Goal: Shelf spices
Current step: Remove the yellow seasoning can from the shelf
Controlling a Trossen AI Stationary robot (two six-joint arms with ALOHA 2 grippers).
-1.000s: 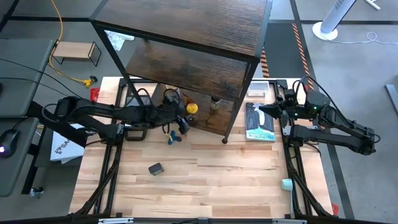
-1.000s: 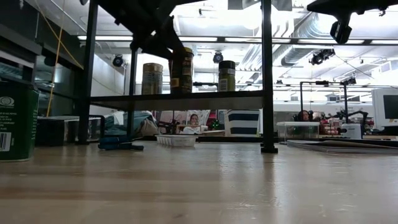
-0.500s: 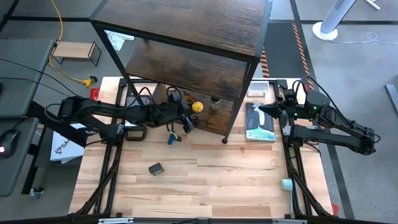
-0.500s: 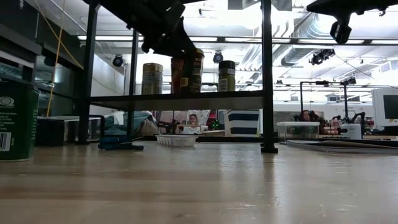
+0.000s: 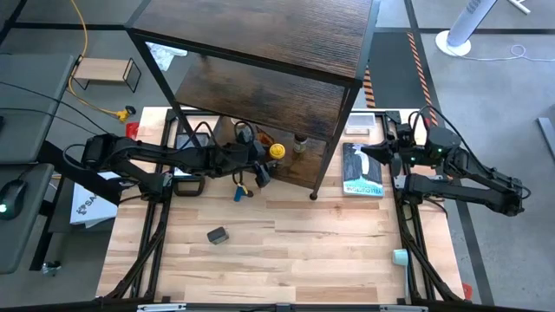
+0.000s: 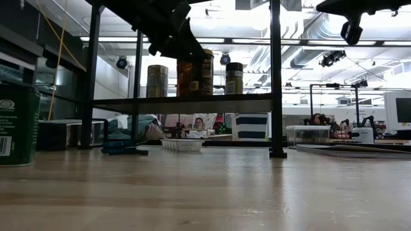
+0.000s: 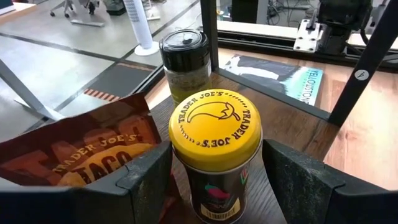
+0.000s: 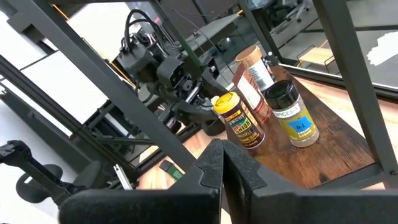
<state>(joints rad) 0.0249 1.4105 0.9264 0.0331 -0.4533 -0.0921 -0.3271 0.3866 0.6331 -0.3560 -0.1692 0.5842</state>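
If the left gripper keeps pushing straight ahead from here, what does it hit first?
The left gripper straddles the yellow-lidded jar; straight ahead, that jar would likely meet the black-lidded jar first, though the depth between them is unclear.

Grey floor (image 5: 486, 95), white fan (image 5: 464, 30)

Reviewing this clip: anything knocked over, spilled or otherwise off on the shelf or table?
Nothing spilled or tipped. The yellow-lidded jar and black-lidded jar stand upright on the shelf. Only oddity: the small dark green tin stands alone on the table, unshelved.
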